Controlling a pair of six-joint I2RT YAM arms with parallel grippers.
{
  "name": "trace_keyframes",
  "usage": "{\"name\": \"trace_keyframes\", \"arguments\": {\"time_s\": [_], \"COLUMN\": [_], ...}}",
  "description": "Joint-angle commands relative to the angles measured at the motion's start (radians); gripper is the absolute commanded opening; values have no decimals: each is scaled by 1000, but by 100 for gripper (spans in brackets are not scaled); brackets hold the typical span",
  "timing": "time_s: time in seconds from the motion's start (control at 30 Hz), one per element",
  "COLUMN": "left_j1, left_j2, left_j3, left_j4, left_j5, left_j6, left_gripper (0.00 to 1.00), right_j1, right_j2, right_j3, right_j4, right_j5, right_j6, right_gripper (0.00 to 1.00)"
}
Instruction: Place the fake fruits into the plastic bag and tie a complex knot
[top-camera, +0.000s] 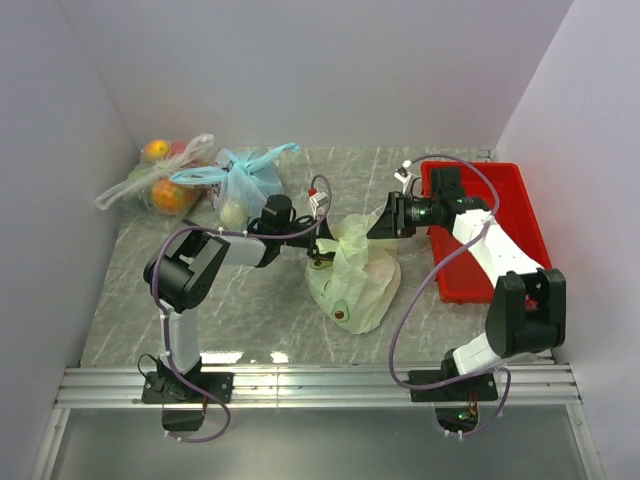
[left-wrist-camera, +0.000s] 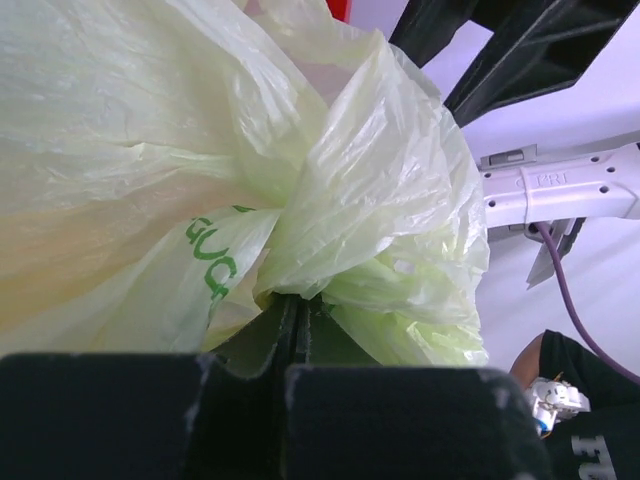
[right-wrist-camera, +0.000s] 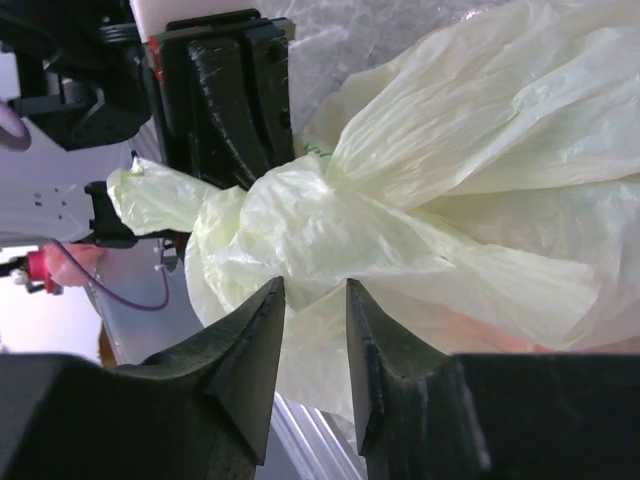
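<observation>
fake fruits unseen, likely inside plastic bag (top-camera: 357, 278); neck knotted once. left fingers (left-wrist-camera: 262, 345) clamped on it, right fingers (right-wrist-camera: 245, 350) apart. more knotting left.

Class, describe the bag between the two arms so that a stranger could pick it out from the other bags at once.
On the table, look just left of the red tray, between the left gripper and the right gripper. The green bag there is pale, crinkly and bunched at its neck; the blue bag and the clear bag lie apart at the far left.
</observation>
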Motion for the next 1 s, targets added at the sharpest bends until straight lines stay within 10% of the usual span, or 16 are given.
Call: {"name": "trace_keyframes", "arguments": {"time_s": [0.0,0.37,0.67,0.97], "left_j1": [-3,-3,-5,-5], "left_j2": [-53,-55,-70,-67], "left_j3": [14,34,40,50], "left_j4": [-32,-111,-147,-153], "left_j5": [6,-17,-25,-25], "left_j6": [58,114,147,139], "left_gripper": [0,0,0,0], "right_j1": [-3,-98,16,44], "right_j2": [9,-36,139,104], "right_j3": [53,157,254,115], "right_j4": [55,33,-95,-300], "right_j5": [-48,-228,69,-12], "right_j6": [18,-37,-240,-444], "right_gripper": [36,38,54,77]}}
